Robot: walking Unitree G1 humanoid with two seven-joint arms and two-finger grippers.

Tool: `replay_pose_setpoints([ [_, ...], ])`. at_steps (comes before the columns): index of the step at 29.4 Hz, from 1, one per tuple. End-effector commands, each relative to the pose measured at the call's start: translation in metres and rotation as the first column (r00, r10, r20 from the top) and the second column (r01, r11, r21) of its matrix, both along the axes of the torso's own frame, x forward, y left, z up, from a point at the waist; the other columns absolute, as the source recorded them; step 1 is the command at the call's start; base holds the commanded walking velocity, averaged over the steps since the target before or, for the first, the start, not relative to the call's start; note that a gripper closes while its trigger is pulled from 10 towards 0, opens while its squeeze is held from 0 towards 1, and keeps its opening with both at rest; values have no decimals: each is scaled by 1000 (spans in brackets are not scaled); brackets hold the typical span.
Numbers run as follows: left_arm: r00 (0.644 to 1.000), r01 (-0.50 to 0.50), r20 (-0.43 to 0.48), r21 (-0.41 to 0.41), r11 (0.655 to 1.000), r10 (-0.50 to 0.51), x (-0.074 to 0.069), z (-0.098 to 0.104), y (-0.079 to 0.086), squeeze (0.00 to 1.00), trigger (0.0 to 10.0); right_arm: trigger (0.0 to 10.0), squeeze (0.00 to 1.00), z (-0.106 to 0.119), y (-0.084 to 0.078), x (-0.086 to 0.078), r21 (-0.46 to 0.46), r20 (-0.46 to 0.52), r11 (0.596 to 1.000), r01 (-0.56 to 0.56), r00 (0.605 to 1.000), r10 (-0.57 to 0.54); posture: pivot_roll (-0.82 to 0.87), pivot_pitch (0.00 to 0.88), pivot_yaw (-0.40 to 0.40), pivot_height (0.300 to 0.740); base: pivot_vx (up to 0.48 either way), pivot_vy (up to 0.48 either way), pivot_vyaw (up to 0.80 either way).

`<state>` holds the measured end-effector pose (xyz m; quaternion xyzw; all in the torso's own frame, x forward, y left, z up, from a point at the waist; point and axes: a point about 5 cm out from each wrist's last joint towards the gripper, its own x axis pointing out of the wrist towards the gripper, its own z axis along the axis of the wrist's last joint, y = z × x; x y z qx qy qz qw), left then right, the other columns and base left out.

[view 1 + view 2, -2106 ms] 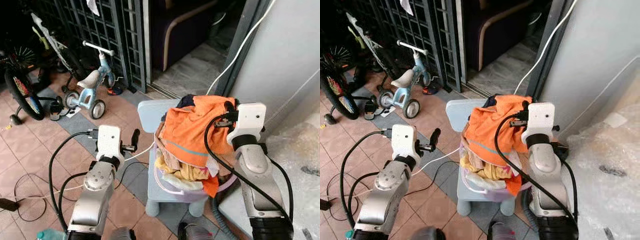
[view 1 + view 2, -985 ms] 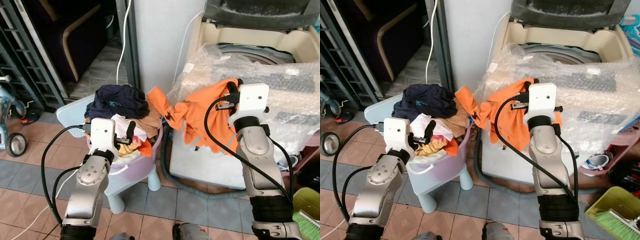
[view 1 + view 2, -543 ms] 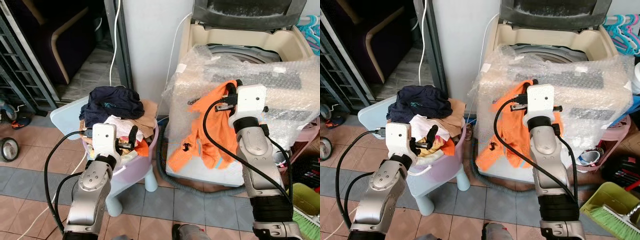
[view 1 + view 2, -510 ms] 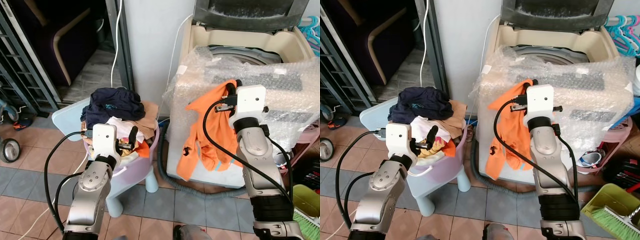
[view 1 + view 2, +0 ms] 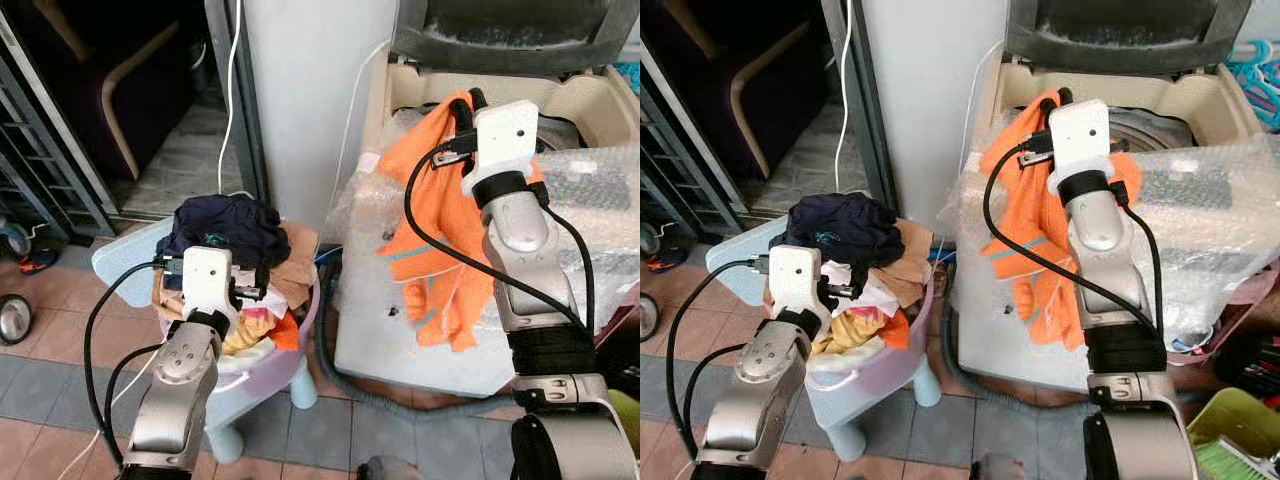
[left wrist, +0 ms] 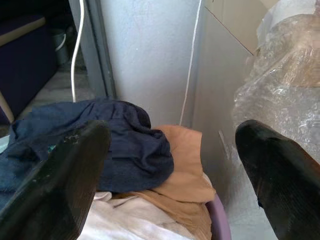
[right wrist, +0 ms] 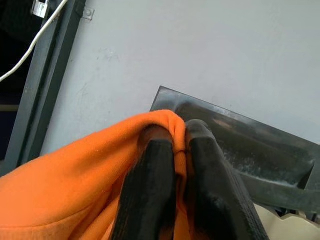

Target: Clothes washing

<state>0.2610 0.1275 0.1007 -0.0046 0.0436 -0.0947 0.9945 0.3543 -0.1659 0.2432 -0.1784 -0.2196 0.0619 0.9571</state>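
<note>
Nearest, the left gripper hovers with its fingers spread wide over the purple laundry basket, which sits on a pale blue plastic stool heaped with a navy garment and tan and white clothes. Beyond it, the right gripper pinches a fold of the orange shirt between closed fingers, holding it above the front edge of the bubble-wrapped top-loading washing machine; the shirt's lower end appears to hang down the machine's front. The dark lid stands raised behind.
</note>
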Motion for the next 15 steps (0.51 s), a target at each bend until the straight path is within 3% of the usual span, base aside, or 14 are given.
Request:
replay_pose_setpoints([
  [1,1000,25,18,2,1000,-25,1,4,-8,0,10000,10000,0,20,-5,4,-5,59,1000,-6,998,6,-53,7,29,740,428,0,0],
  [4,1000,23,17,5,1000,-23,1,4,-7,0,10000,10000,0,35,-4,11,-1,91,1000,-16,996,16,-45,7,26,740,431,0,0],
  [6,1000,18,16,19,1000,-19,0,4,-6,0,10000,10000,0,75,-11,25,-27,178,999,19,984,-14,-36,5,21,740,397,-144,0],
  [9,1000,15,12,14,1000,-15,0,3,-6,0,10000,10000,0,91,-18,29,-20,207,998,60,977,-55,-32,5,19,740,376,-294,0],
  [11,1000,7,5,-2,1000,-7,-1,3,-6,0,10000,10000,0,118,-35,32,-13,283,985,174,945,-164,-27,6,16,740,373,-298,0],
  [15,1000,-7,-4,-24,1000,7,-3,2,-7,0,10000,10000,0,143,-69,29,74,328,941,329,883,-335,-22,11,6,740,0,0,0],
])
